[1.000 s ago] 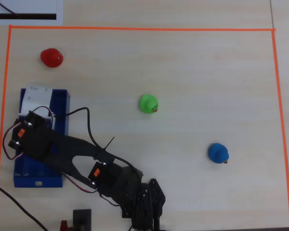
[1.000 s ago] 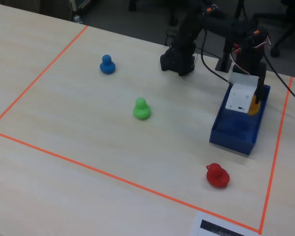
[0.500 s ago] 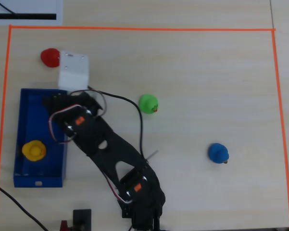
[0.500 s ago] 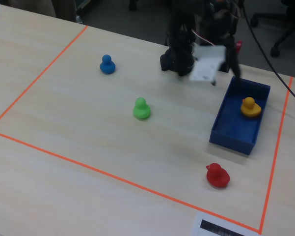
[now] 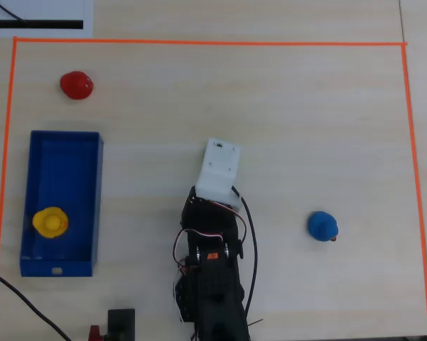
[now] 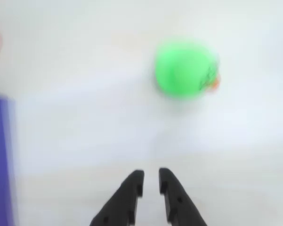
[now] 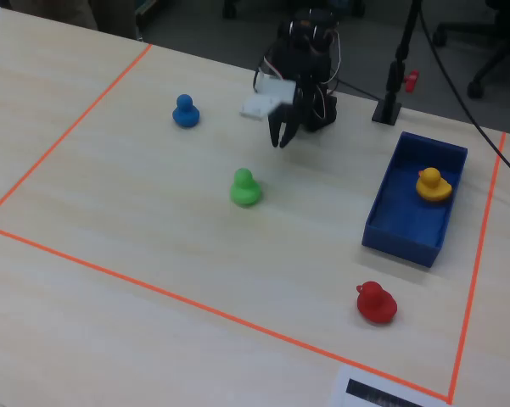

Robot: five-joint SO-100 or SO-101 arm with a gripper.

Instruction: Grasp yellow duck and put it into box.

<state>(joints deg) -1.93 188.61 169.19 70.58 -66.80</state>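
Placement looks finished, since the yellow duck (image 5: pixel 50 222) sits inside the blue box (image 5: pixel 91 199) while the claw (image 6: pixel 150 181), nearly closed and empty, hangs above the table (image 5: pixel 305 128) near the green duck (image 6: pixel 184 69), so only parking remains.

We see a yellow duck (image 7: pixel 432 184) with an orange beak inside a dark-blue box (image 7: pixel 407 237), on a pale wood-grain table (image 7: pixel 110 195) outlined in orange tape (image 7: pixel 153 288). Around it: a red duck (image 7: pixel 376 303), a green duck (image 7: pixel 244 187) and a blue duck (image 7: pixel 185 111). The gripper (image 7: pixel 281 136) is black, with a white block behind it.
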